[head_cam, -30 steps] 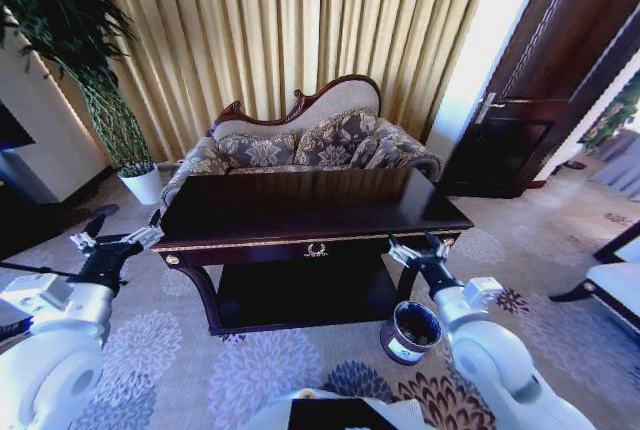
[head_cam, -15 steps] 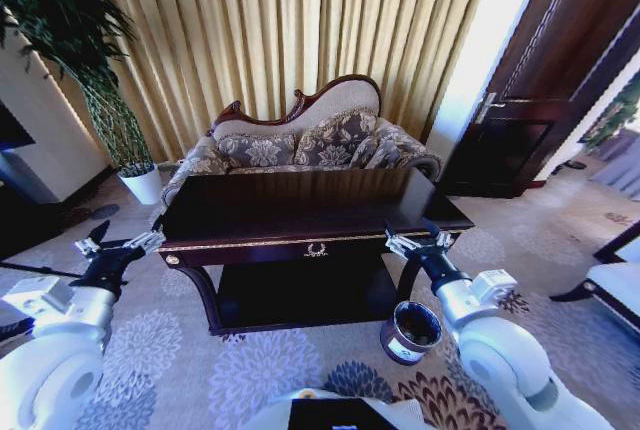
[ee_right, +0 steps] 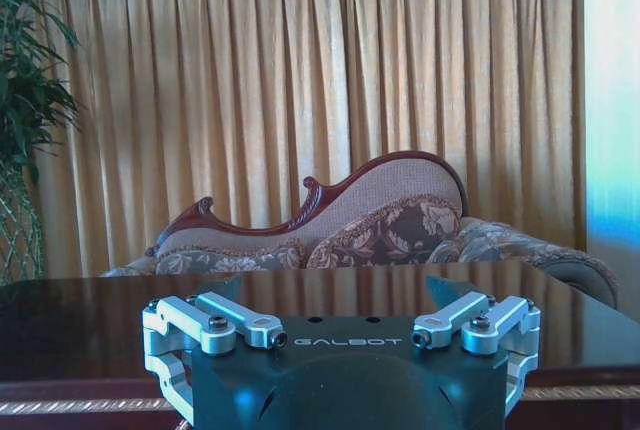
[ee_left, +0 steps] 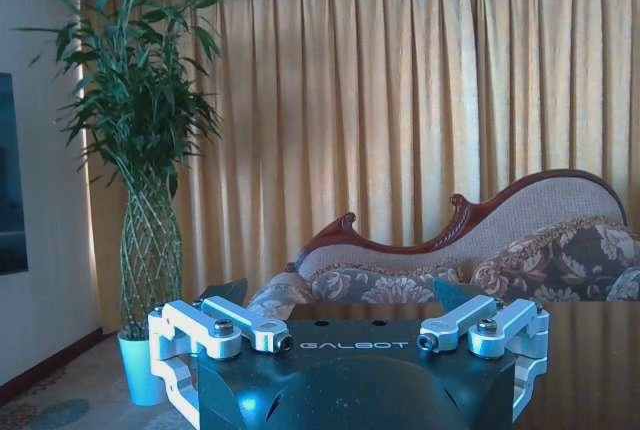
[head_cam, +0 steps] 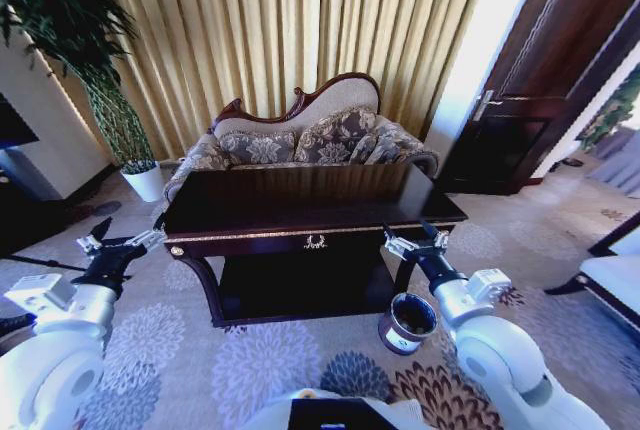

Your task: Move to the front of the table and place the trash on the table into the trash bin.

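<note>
The table (head_cam: 300, 205), glossy dark brown with a gold ornament on its front edge, stands just ahead of me; its top also fills the lower part of the right wrist view (ee_right: 90, 330). The trash is out of view. The trash bin (head_cam: 407, 322), round and dark with a pale rim, sits on the carpet by the table's front right leg. My left gripper (head_cam: 125, 235) (ee_left: 345, 295) hangs open off the table's front left corner. At the front right corner, above the bin, my right gripper (head_cam: 410, 235) (ee_right: 335, 288) is open too. Both are empty.
A carved sofa (head_cam: 300, 140) stands behind the table before gold curtains. A tall plant in a white pot (head_cam: 146, 183) is at the back left, a dark door (head_cam: 540, 100) at the right, and a chair (head_cam: 612, 280) at the right edge. Patterned carpet surrounds the table.
The whole picture has shifted slightly, so the camera moved a little. My right gripper has risen a bit toward the table's front edge. The left gripper is almost unchanged.
</note>
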